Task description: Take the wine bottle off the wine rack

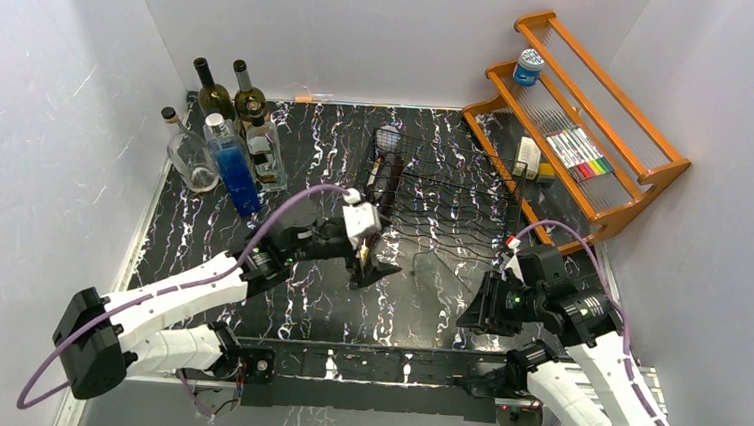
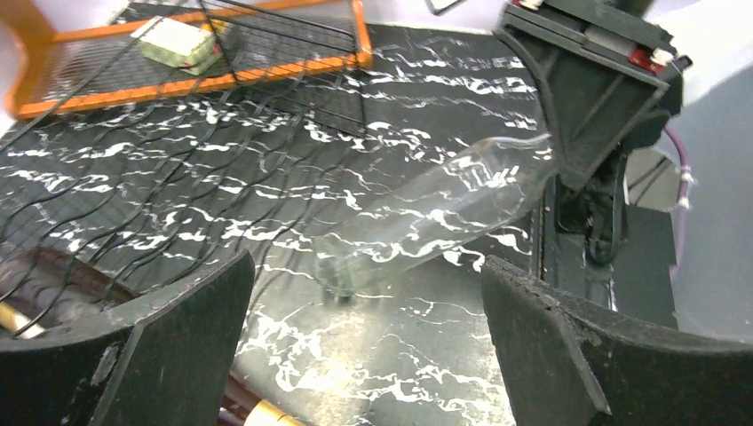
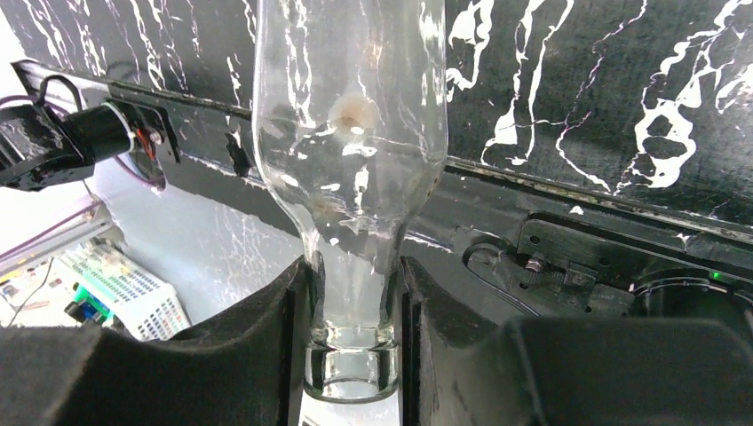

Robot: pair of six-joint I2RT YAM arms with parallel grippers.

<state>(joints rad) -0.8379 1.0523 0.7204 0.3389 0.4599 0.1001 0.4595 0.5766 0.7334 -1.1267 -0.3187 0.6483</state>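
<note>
Seen from above, the black wire wine rack (image 1: 445, 193) stands mid-table on the white-veined black marble table (image 1: 346, 311). A dark bottle (image 1: 390, 172) lies in its leftmost wavy cradle. An orange slatted shelf (image 1: 584, 127) crowds the rack's right side, and a cluster of upright glass bottles (image 1: 228, 137) fills the far left corner. The left gripper (image 1: 370, 261) hangs at the rack's near left corner, and the right gripper (image 1: 479, 305) is in front of the rack.

The left wrist view shows the left claw's foam-padded fingers (image 2: 178, 346) spread wide with nothing between them. Beyond them the clear wine bottle (image 2: 435, 217) slants over bare tabletop, off the rack, base lowest.

The right wrist view shows the right claw's dark fingers (image 3: 266, 355) clamped on the bottle's smooth glass neck.
</note>
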